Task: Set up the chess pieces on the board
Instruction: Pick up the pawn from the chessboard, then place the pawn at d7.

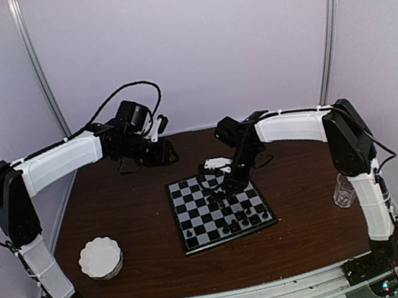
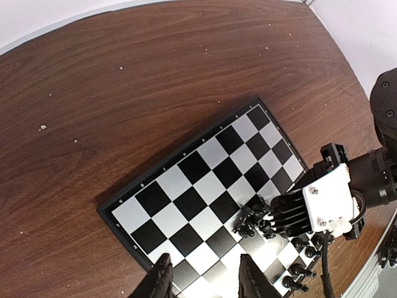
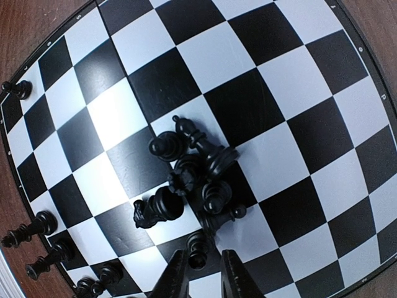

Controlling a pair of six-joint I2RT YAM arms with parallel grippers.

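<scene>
Chess pieces [image 3: 186, 172] in heap on board [image 3: 296, 69]

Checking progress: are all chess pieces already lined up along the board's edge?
No, several chess pieces lie heaped in the middle of the board.

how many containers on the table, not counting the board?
2. A white scalloped dish sits near-left of the board; a small clear cup stands to its right, beside the right arm. No others show, though that arm covers some tabletop.
</scene>
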